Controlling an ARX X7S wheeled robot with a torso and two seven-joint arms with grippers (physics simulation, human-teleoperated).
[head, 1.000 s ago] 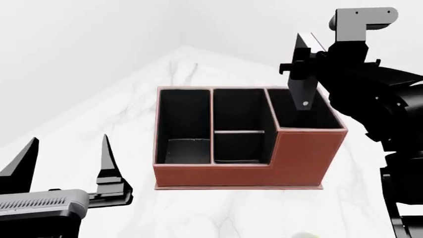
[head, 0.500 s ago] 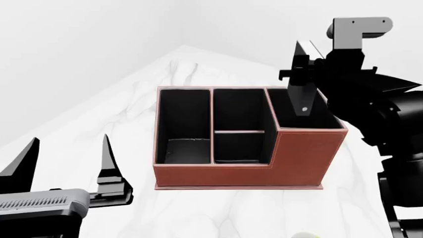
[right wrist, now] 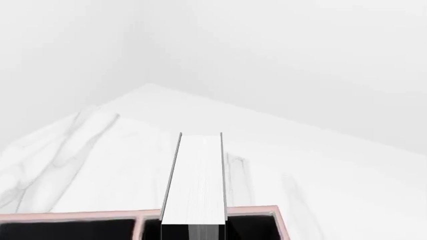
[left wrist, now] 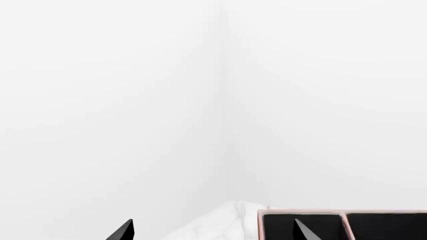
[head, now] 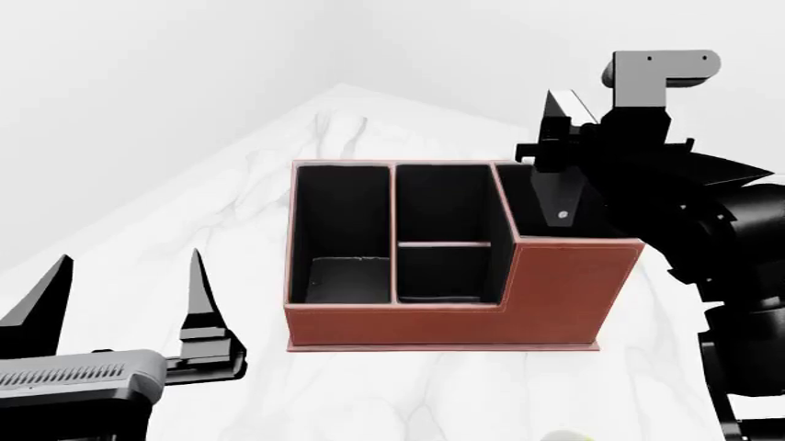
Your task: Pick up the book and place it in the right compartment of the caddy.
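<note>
Book (head: 562, 197) held upright by the right gripper (head: 554, 152), its lower end inside the right compartment (head: 576, 220) of the caddy (head: 460, 317) — the tall-walled section at the right end. Whether the lower edge touches the compartment floor cannot be told from either view. The right gripper is clamped on the upper part of the book; its jaws are largely lost against the black arm.

Handling, as a judgement: a thin hardcover, stiff along its boards, light, with smooth covers that could slip under a weak pinch. The grip belongs across the two covers near one end, leaving the other end free to enter the opening. Held so, the book should drop straight once released, though a thin volume may lean against a wall of the compartment.

Left gripper (head: 123, 294) hovers at the near left over the counter (head: 245, 184), fingers spread wide, holding nothing, well apart from the caddy.

Views compared: the head view shows the whole caddy and both arms. The right wrist view alone shows the white page edge of the book (right wrist: 195, 180) squarely above the caddy rim — alignment looks central. The left wrist view shows only finger tips and a corner of the caddy.
</note>
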